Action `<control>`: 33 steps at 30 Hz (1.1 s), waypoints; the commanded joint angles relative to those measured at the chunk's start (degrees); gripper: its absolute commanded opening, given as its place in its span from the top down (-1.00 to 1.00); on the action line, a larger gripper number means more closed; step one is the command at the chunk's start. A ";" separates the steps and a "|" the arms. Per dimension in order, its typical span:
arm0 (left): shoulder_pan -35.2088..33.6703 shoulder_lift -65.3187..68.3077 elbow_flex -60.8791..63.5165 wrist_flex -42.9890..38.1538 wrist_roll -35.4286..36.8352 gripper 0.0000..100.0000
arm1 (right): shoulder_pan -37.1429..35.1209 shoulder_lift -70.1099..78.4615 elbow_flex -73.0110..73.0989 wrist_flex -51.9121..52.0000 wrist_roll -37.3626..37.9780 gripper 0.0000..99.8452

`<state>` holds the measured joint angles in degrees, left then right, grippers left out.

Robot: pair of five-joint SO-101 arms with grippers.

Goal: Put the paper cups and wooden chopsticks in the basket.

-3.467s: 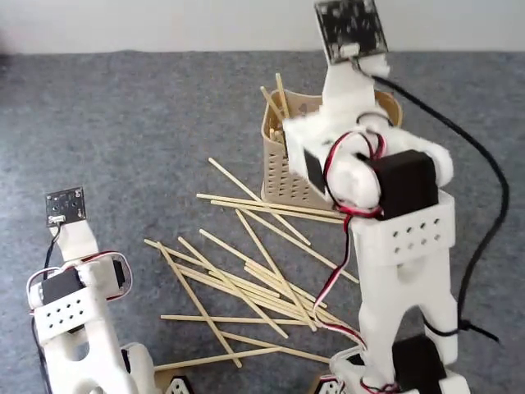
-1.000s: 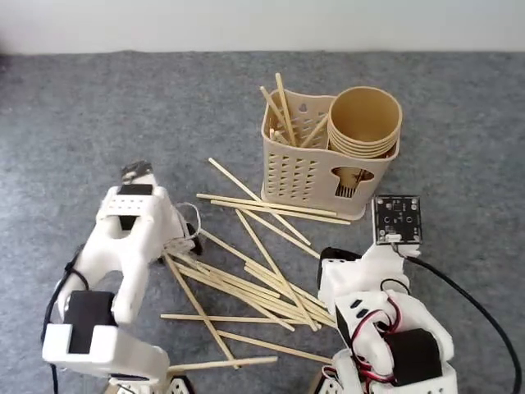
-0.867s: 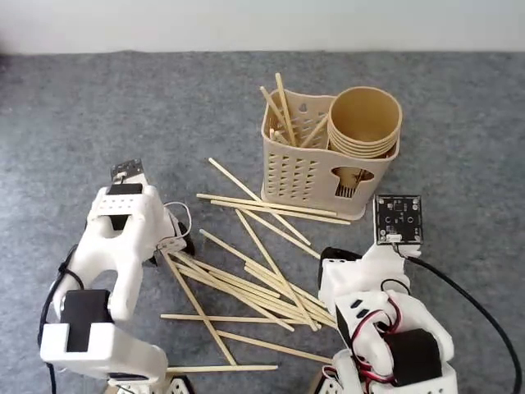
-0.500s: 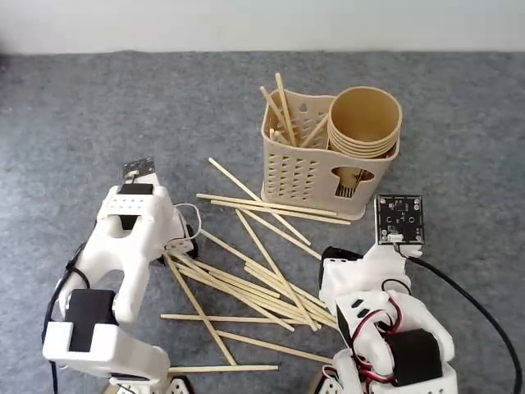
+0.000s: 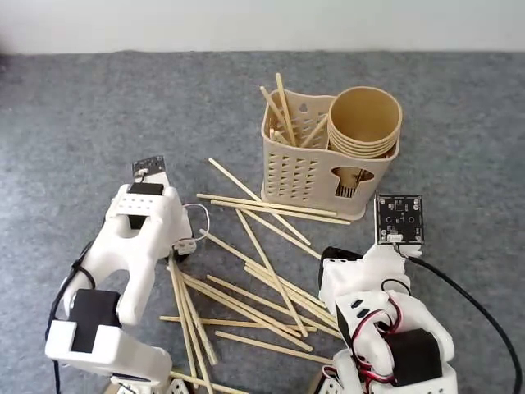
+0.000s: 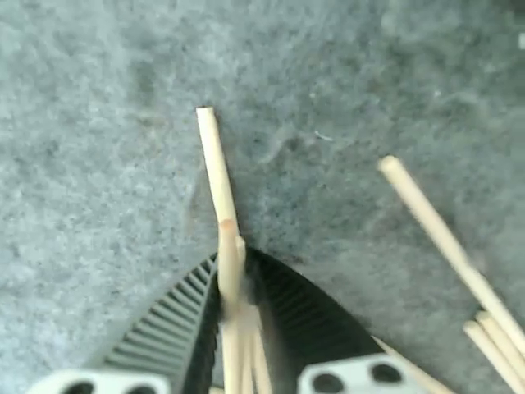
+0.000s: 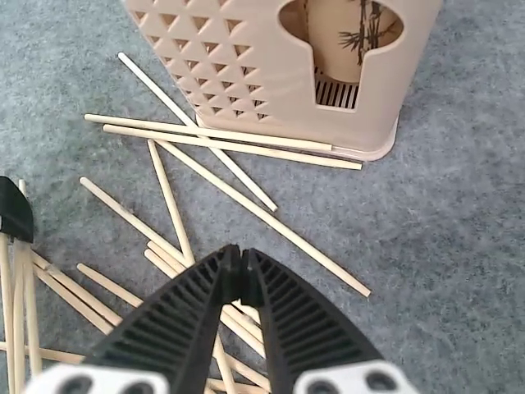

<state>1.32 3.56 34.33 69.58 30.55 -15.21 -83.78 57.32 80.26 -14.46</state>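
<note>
High view shows you the left arm (image 5: 135, 246) bent low over the left end of the loose chopsticks (image 5: 262, 283) strewn across the grey tabletop (image 5: 74, 123). Your left fingers (image 6: 205, 287) are clamped on a thin bundle of chopsticks (image 6: 215, 172), one stick jutting well past the tips. Farther right, the basket (image 5: 303, 176) holds upright chopsticks (image 5: 283, 107) in its left compartment and the stacked paper cups (image 5: 365, 123) in its right. Your right fingers (image 7: 223, 271) are pressed together, empty, above loose sticks near the basket
</note>
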 commanded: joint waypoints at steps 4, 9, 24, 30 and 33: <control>4.84 -0.97 -10.51 6.77 0.26 0.98 | 0.66 1.01 -0.26 -1.19 -0.53 0.97; 5.36 -0.97 -24.40 17.76 0.26 0.98 | 0.75 1.01 -0.26 -1.19 -0.53 0.97; 5.71 -0.97 -66.86 30.86 0.09 0.98 | 0.75 1.01 -0.26 -1.10 -0.53 0.97; 8.88 -0.97 -82.95 30.77 0.00 0.98 | 0.75 1.01 -0.18 -1.10 -0.53 0.97; 10.55 -0.97 -90.07 30.42 0.18 0.98 | 0.75 1.01 -0.18 -1.10 -0.53 0.97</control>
<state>10.29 3.65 -47.25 99.38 30.20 -15.21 -83.78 57.41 80.26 -14.46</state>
